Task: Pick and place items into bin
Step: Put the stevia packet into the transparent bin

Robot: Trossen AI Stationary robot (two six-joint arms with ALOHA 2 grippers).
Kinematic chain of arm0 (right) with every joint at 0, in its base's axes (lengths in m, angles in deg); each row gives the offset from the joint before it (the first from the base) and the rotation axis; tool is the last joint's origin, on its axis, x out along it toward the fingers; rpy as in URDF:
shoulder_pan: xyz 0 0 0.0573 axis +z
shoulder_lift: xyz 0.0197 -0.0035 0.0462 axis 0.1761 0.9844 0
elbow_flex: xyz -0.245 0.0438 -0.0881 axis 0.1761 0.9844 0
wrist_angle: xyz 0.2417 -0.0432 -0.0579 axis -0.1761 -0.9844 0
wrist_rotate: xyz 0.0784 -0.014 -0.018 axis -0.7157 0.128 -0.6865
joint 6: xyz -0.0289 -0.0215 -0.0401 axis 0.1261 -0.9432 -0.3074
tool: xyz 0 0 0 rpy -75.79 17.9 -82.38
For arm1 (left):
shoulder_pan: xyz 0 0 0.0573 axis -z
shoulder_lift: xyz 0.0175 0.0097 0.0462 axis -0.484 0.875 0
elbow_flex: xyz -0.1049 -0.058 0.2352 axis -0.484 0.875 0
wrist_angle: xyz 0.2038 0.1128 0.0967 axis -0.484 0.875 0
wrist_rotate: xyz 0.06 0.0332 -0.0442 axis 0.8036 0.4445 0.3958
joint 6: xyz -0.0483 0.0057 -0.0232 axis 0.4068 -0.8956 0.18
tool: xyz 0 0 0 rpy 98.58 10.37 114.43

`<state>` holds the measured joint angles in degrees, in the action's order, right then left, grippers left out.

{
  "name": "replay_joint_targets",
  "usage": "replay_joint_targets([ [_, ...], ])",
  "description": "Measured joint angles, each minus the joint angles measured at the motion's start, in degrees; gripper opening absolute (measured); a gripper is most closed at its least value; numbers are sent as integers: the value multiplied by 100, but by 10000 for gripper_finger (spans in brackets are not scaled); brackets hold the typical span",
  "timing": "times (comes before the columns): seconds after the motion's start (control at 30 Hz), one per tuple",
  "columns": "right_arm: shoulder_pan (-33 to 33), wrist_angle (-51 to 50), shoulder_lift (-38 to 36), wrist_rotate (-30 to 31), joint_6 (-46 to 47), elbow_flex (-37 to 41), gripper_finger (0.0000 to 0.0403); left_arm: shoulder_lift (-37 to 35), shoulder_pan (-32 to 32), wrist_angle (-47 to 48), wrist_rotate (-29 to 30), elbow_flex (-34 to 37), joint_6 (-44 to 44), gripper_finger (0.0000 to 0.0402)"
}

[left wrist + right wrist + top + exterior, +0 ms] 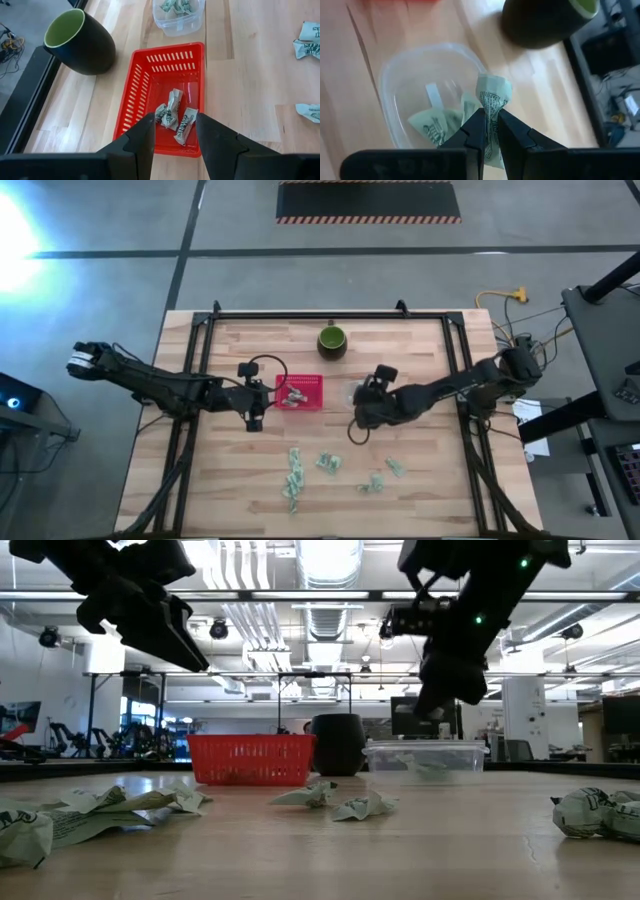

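Small pale green-and-white wrapped pieces lie scattered on the near part of the table (328, 463), (295, 477), (372, 482). Three more lie in the red basket (134, 95), (308, 385). Others sit in a clear plastic container (395, 105), (425, 755). My left gripper (173, 120), (254, 418) hangs open over the basket's left end and touches nothing. My right gripper (490, 114), (360, 412) is above the clear container, shut on one wrapped piece (493, 92). My right gripper pinches one wrapped piece between its two fingers at a narrowed, twisted part (491, 107) near the piece's middle. A crumpled end sticks out past the fingertips. The piece is lifted clear, over the open container.
A dark green cup (332, 340), (82, 42) stands upright toward the far edge, behind the basket and the container. Black rails (195, 350) run along the table's left, right and far sides. Bare wood lies between the scattered pieces and the basket.
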<state>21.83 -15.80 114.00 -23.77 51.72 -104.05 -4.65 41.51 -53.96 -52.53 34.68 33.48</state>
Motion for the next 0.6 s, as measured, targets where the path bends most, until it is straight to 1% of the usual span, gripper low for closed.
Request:
replay_joint_targets([
  [0.1, -66, 7, 0, -81, 71, 103, 36, 0, 0, 1, 0, 0, -1, 127],
  [0.4, -99, 38, 2, -78, 165, 157, 38, 0, 2, 1, 0, 0, -1, 127],
  [0.5, -103, 42, 4, -77, 149, 157, 49, 0, 0, -1, 0, 0, -1, 127],
  [0.6, -97, 67, 4, -78, 133, 157, 68, 0, 2, 1, 0, 0, -3, 127],
])
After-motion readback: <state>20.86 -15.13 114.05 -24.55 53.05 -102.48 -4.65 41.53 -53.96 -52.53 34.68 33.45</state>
